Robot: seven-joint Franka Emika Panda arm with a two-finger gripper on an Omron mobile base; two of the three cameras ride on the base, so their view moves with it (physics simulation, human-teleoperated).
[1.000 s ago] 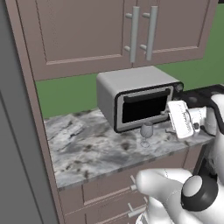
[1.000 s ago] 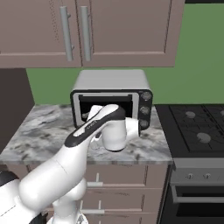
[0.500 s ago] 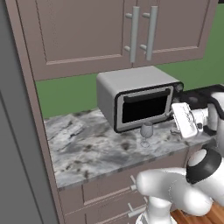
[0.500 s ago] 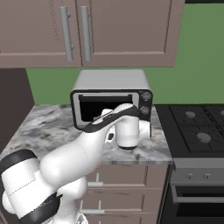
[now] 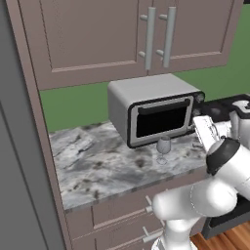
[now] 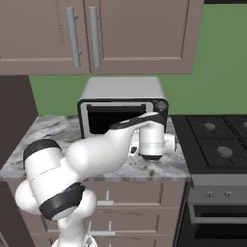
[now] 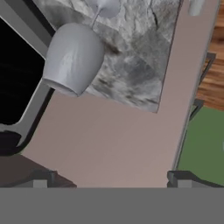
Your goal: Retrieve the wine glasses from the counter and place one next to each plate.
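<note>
A translucent grey stemmed wine glass stands centre-frame on the grey-white marbled counter, just before the silver toaster oven. The two-finger gripper, jaws spread wide and empty, faces it; the hand view shows the glass at upper left. The right base view has the white arm across the oven.

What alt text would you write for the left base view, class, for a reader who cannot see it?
A wine glass stands upright on the marbled counter in front of a silver toaster oven. The robot's open gripper hovers just right of the glass, not touching it.
</note>
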